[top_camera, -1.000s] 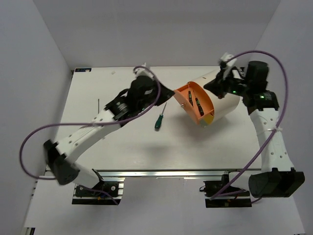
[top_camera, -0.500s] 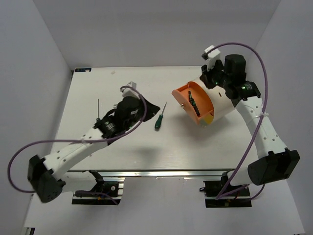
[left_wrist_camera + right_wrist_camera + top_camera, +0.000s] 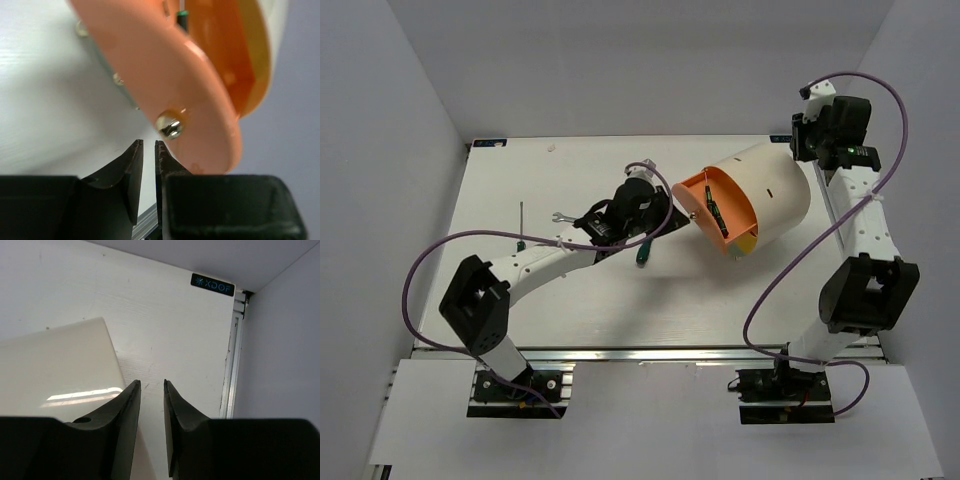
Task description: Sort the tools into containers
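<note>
The cream-white drum [image 3: 768, 190] lies on its side with its orange face [image 3: 715, 212] turned to the left. Two screwdrivers [image 3: 713, 213] sit in its orange compartments. My left gripper [image 3: 665, 213] is at the face's left rim, its jaws nearly shut and empty [image 3: 148, 145], just below a metal knob [image 3: 170, 126]. One green-handled screwdriver [image 3: 642, 251] lies beside the left arm. Another screwdriver [image 3: 521, 228] and the silver wrench [image 3: 560, 216] lie further left. My right gripper [image 3: 798, 140] is behind the drum, nearly shut and empty [image 3: 152, 385], with the drum wall [image 3: 60, 365] to its left.
The table's right rail [image 3: 231, 365] and the back corner are close to the right gripper. The left arm's purple cable [image 3: 470, 240] loops over the left half of the table.
My left gripper has swung right, up to the drum's orange face. My right arm has pulled back from the drum's top to the far right corner.
</note>
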Robot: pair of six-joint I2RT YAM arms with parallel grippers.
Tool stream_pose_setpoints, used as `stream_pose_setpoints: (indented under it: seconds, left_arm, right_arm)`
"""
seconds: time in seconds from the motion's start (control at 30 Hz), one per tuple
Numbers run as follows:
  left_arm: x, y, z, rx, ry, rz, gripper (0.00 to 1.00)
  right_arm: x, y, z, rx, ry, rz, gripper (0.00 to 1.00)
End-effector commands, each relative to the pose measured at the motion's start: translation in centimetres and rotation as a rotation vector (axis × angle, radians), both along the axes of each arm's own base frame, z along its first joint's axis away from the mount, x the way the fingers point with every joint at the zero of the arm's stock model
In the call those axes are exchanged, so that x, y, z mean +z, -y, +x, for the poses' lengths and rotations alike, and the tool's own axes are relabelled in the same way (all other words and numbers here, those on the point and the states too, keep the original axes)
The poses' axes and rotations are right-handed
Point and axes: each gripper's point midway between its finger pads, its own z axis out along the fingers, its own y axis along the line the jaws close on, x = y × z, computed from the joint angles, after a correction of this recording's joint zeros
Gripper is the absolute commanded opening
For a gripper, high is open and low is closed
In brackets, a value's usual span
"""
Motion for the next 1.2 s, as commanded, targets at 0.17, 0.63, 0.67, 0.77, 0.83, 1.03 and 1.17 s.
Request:
stream_pose_setpoints:
  seconds: [0.17, 0.63, 0.67, 0.77, 0.83, 1.03, 1.17]
  left_arm:
    - [3.2, 4.6, 1.6, -0.112, 0.067, -0.098, 0.28]
    - [2.8, 9.8, 3.9, -0.209, 0.050, -0.148, 0.30]
    - [2.7, 10.0, 4.0, -0.212, 0.048, -0.151, 0.30]
    - [2.5, 10.8, 4.4, -0.227, 0.044, -0.159, 0.31]
    - [2.0, 11.3, 4.6, -0.235, 0.034, -0.162, 0.31]
    - [2.7, 11.5, 4.8, -0.230, 0.046, -0.169, 0.32]
    - [5.1, 8.5, 4.2, -0.153, 0.095, -0.146, 0.45]
  right_arm:
    - [-2.7, 2.9, 2.8, -0.020, -0.069, -0.074, 0.33]
    - [-4.8, -2.1, -0.9, 0.301, -0.171, 0.053, 0.32]
    - [-5.0, -2.3, -1.2, 0.307, -0.176, 0.059, 0.32]
    - [-5.3, -2.3, -1.6, 0.307, -0.185, 0.060, 0.31]
    - [-5.4, -2.3, -1.7, 0.302, -0.189, 0.061, 0.32]
    - [-5.5, -1.8, -2.0, 0.267, -0.189, 0.054, 0.33]
    - [-4.4, -0.7, -1.8, 0.224, -0.151, 0.047, 0.43]
